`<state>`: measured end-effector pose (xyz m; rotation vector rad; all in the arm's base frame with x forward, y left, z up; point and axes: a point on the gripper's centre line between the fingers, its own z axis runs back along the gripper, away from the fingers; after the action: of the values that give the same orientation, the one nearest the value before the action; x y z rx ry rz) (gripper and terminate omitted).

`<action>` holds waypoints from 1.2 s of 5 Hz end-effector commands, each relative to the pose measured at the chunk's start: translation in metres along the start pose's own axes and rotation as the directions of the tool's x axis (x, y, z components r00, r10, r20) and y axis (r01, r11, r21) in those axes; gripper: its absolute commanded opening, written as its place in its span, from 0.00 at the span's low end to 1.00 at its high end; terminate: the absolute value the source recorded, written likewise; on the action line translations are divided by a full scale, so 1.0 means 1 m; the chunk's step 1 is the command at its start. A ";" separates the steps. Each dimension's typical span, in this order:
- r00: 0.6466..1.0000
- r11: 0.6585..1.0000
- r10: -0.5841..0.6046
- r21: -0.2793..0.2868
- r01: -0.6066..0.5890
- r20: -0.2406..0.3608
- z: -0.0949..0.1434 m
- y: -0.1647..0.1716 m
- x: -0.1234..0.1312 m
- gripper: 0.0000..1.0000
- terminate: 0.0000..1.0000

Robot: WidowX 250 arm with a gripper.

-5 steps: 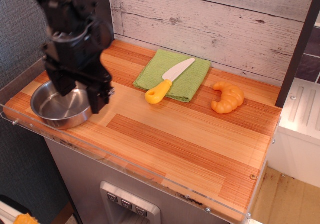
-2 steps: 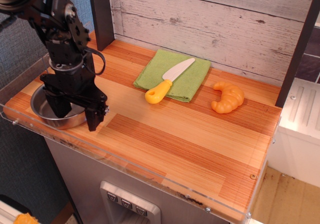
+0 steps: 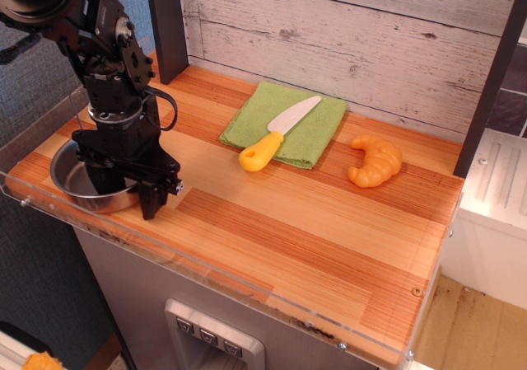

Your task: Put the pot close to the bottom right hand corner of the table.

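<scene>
The pot (image 3: 70,180), a shallow shiny steel pan, sits at the near left corner of the striped wood table (image 3: 288,230). My black gripper (image 3: 128,190) is lowered over the pot's right side. One finger (image 3: 151,201) stands outside the rim on the wood and the other is down inside the pan. The jaws are apart, straddling the rim, with a gap still between them. My arm hides much of the pan's right half. The table's near right corner (image 3: 395,337) is far from the pot.
A green cloth (image 3: 313,123) at the back middle carries a toy knife (image 3: 276,135) with a yellow handle. A croissant (image 3: 375,161) lies at the back right. A clear acrylic rim (image 3: 247,283) edges the front. A dark post (image 3: 167,24) stands at the back left.
My gripper has come down from above the pot to straddle its right rim, and the fingers have drawn a little closer. The pot has not moved.
</scene>
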<state>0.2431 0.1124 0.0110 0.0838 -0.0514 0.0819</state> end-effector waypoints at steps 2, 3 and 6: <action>0.994 0.995 -0.093 -0.016 0.094 0.057 0.017 -0.006 0.005 0.00 0.00; 0.981 0.982 -0.182 -0.033 0.184 0.065 0.028 -0.011 0.008 0.00 0.00; 0.892 0.891 -0.449 -0.051 0.452 0.057 0.115 -0.126 0.023 0.00 0.00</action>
<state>0.2716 -0.0226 0.0985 0.0220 -0.0104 -0.3779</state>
